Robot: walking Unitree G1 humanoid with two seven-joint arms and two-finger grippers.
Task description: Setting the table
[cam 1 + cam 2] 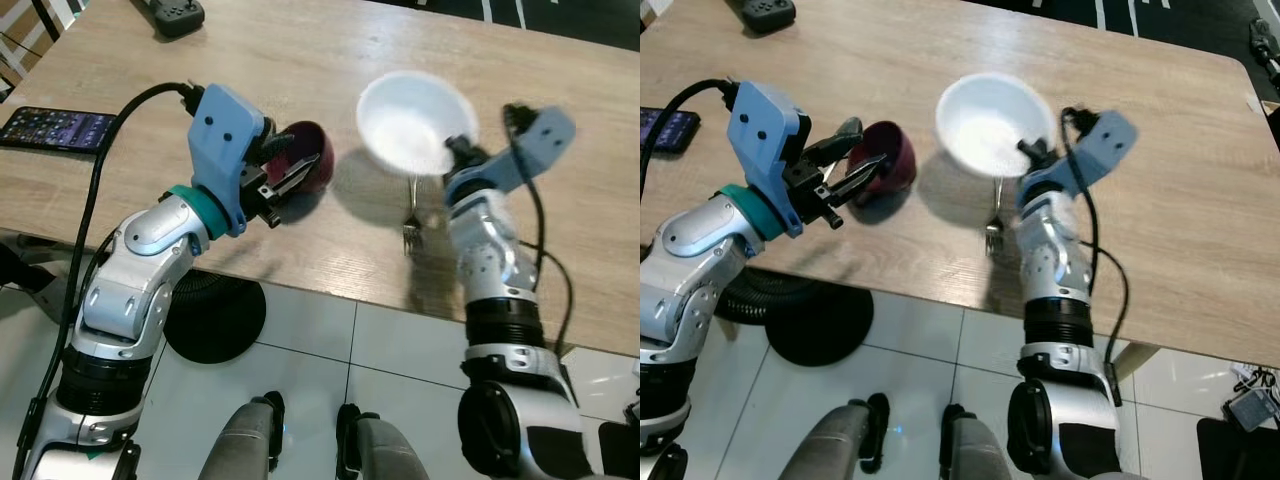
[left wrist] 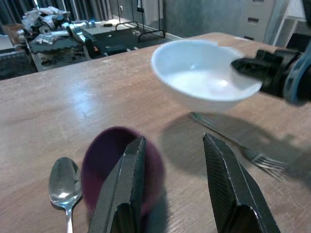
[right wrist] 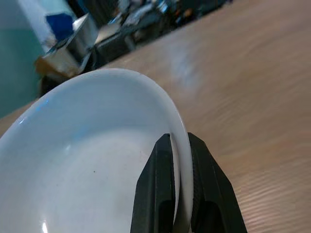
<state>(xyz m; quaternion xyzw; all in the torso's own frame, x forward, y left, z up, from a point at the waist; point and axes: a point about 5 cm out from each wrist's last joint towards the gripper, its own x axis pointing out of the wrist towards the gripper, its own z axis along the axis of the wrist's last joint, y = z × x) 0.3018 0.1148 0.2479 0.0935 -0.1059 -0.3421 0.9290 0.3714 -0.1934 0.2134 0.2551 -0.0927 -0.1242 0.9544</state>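
Bowl (image 1: 415,122) work is split between the two arms here: the right gripper (image 3: 176,165) has its jaws clamped on the rim of the white bowl, one finger inside and one outside, and holds it lifted clear of the wooden desk (image 1: 560,200), its shadow falling on the boards below. Pinching the rim looks like the only practical hold on so wide and shallow a dish, though it leaves the bowl hanging to one side of the grip and likely to tip. A fork (image 1: 410,222) lies on the desk just under the raised bowl, tines toward the near edge, so setting the bowl straight down would probably land on it. The left gripper (image 1: 853,165) hovers with its jaws apart, one finger over the mouth of a small dark purple cup (image 2: 119,165) that lies on its side on the desk left of the bowl, seemingly lined up to take it by the wall. A spoon (image 2: 64,182) lies beside the cup. Farther off on the left, a phone (image 1: 55,128) and a black controller (image 1: 172,12) rest on the desk, well apart from the place being set.
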